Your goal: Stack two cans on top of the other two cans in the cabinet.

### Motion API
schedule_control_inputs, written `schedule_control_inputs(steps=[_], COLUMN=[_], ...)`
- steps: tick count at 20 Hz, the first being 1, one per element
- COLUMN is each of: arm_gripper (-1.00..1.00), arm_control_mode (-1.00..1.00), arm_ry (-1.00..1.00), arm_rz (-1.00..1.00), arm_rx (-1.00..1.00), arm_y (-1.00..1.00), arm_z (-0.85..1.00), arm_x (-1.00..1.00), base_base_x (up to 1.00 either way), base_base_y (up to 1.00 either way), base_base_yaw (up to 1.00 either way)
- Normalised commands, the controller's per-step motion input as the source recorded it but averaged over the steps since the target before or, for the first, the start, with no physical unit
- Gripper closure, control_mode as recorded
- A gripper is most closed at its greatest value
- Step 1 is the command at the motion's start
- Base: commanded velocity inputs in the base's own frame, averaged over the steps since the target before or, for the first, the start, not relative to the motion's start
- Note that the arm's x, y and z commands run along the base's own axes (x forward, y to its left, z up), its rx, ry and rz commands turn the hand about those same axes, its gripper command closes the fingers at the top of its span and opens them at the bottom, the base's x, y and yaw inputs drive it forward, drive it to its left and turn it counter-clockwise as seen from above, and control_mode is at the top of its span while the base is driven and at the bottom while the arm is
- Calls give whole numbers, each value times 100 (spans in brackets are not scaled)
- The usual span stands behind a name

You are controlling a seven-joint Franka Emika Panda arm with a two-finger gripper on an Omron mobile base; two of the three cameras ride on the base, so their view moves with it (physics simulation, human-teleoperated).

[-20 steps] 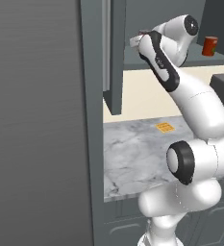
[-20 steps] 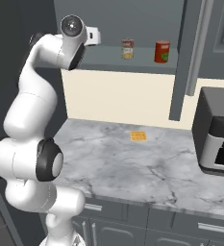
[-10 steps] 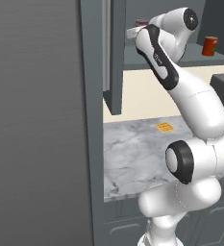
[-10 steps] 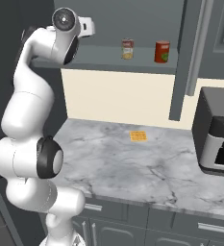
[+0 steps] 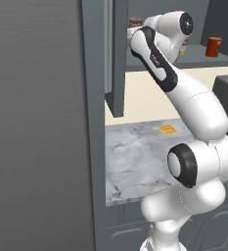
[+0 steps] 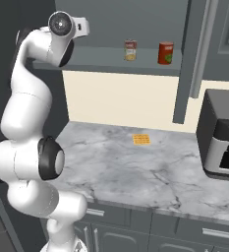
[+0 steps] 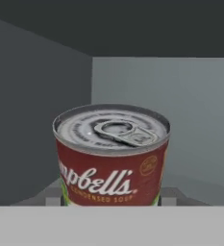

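A red-and-white labelled can (image 7: 111, 158) with a metal pull-tab top sits close up between my gripper's (image 7: 111, 197) fingers, which are shut on it. In the left base view this can (image 5: 135, 21) is held high by the gripper (image 5: 134, 28), above the left end of the cabinet's shelf (image 5: 203, 61). A second labelled can (image 6: 130, 50) and the plain red-orange can (image 6: 165, 52) stand side by side, apart, on the shelf (image 6: 101, 61) to the right of my hand (image 6: 80, 27). The cabinet's narrow door (image 6: 189, 59) stands open.
Below the cabinet lies a marble counter (image 6: 135, 167) with a small orange square (image 6: 141, 139) on it. A grey oven-like appliance (image 6: 224, 135) stands at the counter's right end. A wide grey panel (image 5: 37, 122) closes off the left side.
The hand has risen with the labelled can and drawn towards the cabinet's left end. The two cans on the shelf have not moved.
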Motion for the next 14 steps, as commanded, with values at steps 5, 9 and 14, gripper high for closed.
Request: schedule_control_inputs(steps=[5,9,14], arm_gripper=[100,100,100], arm_control_mode=[-100,-100,-100], arm_ry=[0,4,5], arm_rz=[8,6,4], arm_rx=[0,-3,-4], arm_y=[24,14,16], arm_z=[3,13,1], arm_x=[6,8,15], base_base_x=[0,0,0], base_base_y=[0,0,0], base_base_yaw=[0,0,0])
